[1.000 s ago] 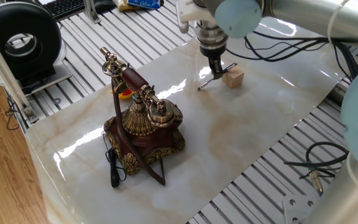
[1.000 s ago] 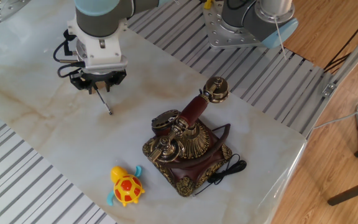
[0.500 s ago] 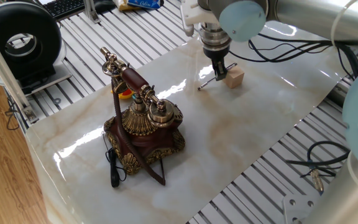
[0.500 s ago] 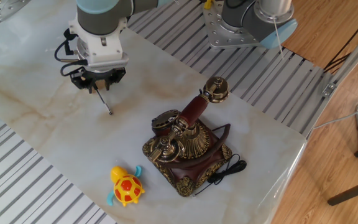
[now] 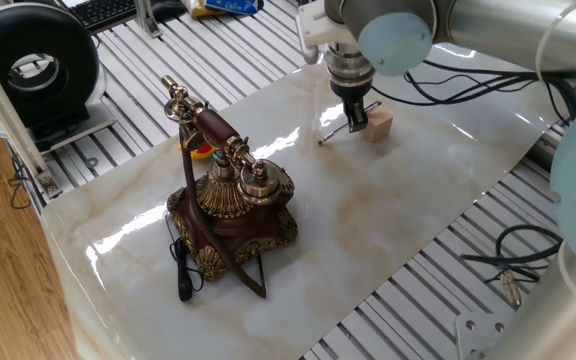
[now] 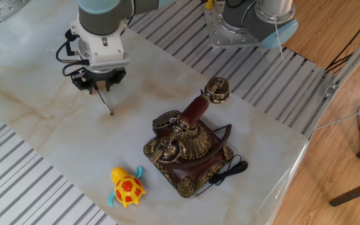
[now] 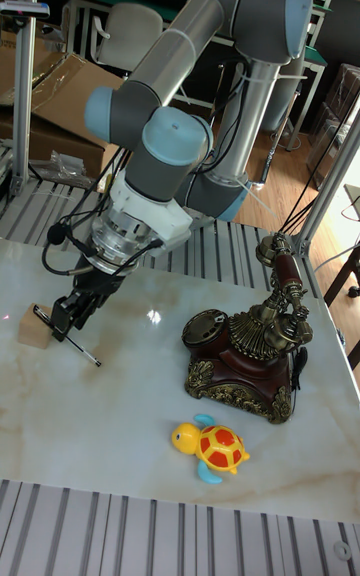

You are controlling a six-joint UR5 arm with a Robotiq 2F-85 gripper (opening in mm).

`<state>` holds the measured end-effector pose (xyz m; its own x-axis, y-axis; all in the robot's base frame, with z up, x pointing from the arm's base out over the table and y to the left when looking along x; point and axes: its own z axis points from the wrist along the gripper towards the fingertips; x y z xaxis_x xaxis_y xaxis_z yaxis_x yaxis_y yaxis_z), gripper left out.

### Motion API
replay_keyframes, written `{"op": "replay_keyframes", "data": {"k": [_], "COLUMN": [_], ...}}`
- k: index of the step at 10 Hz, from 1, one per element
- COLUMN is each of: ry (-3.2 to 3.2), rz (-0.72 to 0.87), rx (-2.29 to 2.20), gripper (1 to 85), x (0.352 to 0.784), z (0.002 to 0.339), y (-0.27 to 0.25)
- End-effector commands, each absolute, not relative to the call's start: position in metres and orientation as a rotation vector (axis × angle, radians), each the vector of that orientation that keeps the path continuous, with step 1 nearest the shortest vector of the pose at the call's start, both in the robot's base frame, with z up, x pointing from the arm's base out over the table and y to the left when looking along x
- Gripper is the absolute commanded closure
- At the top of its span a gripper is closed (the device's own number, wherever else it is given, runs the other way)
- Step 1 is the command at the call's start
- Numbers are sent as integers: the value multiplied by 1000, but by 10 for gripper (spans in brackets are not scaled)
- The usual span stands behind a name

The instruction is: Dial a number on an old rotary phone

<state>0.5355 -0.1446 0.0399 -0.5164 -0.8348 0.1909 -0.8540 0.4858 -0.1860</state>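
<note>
The hand (image 5: 354, 118) hangs over the far part of the marble-patterned surface (image 5: 388, 210), its 2 dark fingers (image 7: 68, 314) closed on a thin metal rod (image 6: 104, 102). The rod slants down from the fingers and its lower tip touches or nearly touches the surface; which of the 2 cannot be told. In the tall fixed view the hand (image 7: 72, 317) sits just beside a small wooden cube (image 7: 33, 327), and in one fixed view that cube (image 5: 377, 124) lies right next to the fingers; contact between them cannot be judged. In the other fixed view the cube is hidden behind the hand (image 6: 97, 81). Well apart from the hand, nearer the middle of the surface, stands the old rotary phone (image 5: 230, 205), upright on its square footed base, dark reddish-brown with brass-gold filigree. Its handset (image 6: 195, 110) rests across the cradle, and a black cord (image 6: 227, 170) trails from the base onto the surface. The dial face (image 7: 213, 326) looks toward the side where the hand is. Near the phone base, apart from it, lies a yellow and orange toy turtle (image 6: 125, 187) with blue flippers, mostly hidden behind the handset in one fixed view.
</note>
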Motion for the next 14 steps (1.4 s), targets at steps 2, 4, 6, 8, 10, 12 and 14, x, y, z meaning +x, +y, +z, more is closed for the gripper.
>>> {"op": "replay_keyframes", "data": {"k": [2, 4, 6, 8, 10, 12, 14], "ry": [-2642, -2646, -2643, -2639, -2649, -2646, -2630], "rz": [391, 392, 404, 420, 425, 372, 357], "rx": [1537, 1543, 1557, 1572, 1580, 1555, 1472], "gripper": [400, 403, 413, 557, 843, 843, 843], "x": [534, 534, 532, 534, 536, 530, 519], "z": [34, 28, 25, 26, 26, 40, 67], "y": [-148, -145, -147, -149, -149, -137, -126]}}
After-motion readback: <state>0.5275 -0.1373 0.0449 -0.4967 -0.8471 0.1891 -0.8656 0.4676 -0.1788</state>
